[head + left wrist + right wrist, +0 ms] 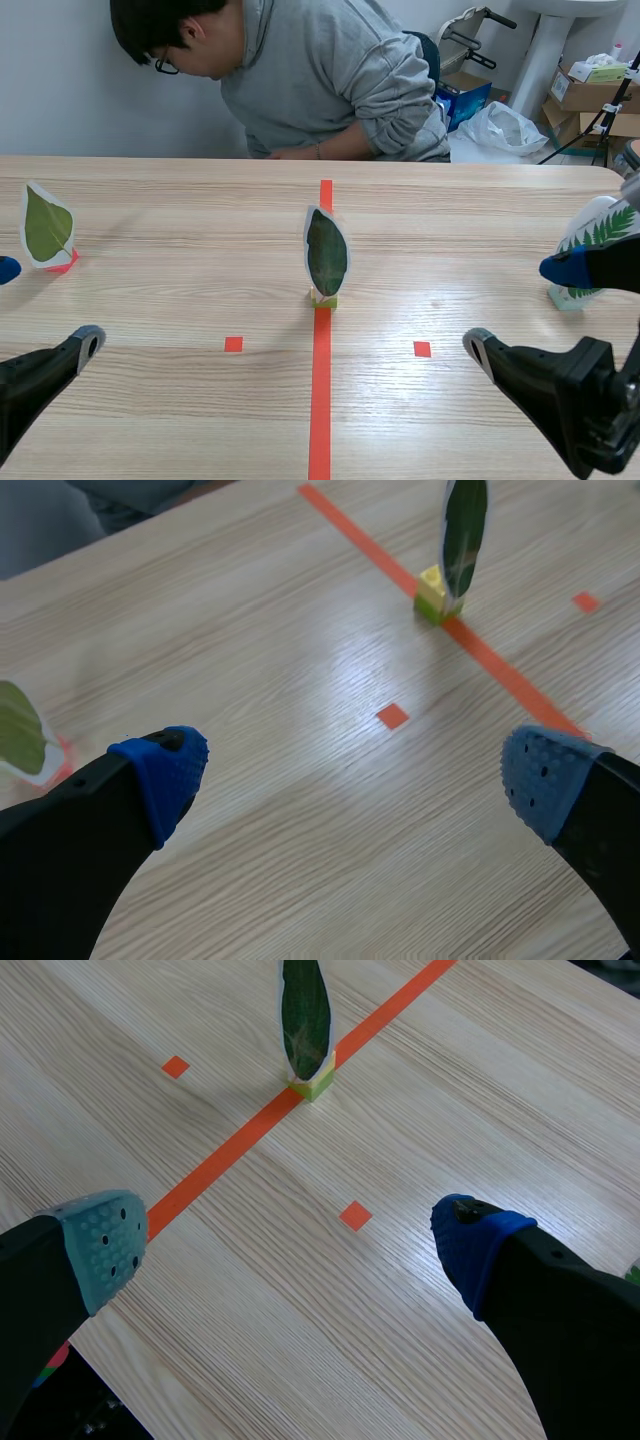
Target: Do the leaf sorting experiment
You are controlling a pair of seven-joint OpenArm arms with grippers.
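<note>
Left claw [350, 780]: spread wide, empty. Thick black fingers with blue dotted pads. In the scene view its far finger is cut off at the edge, so only the blue tip shows.

Right claw [290, 1245]: also spread wide, gripping nothing. One pad is grey-green, the other blue.

Ahead of both claws, well apart from them: middle leaf card [327, 252]. It is a narrow dark-green oval leaf with a white cut-out border. It stands upright with its long axis vertical and its tip up. It is slotted into a small yellow-green block [324, 299] that sits on the orange tape line [320, 400]. Both wrist views cut off the card's top.

Left leaf card [47, 228]: a broader, lighter green leaf, pointed tip up, leaning slightly, on a red base. The left wrist view catches only an edge of it.

Fern card [597, 235]: feathery fronds on white. Its middle is hidden behind the right claw's blue-tipped finger, and how its base is built is hard to make out.

Table [200, 300]: pale wood grain with a glossy sheen.

Person [320, 80] in a grey sweatshirt bends low across the table; a hand shows at the far table edge.
</note>
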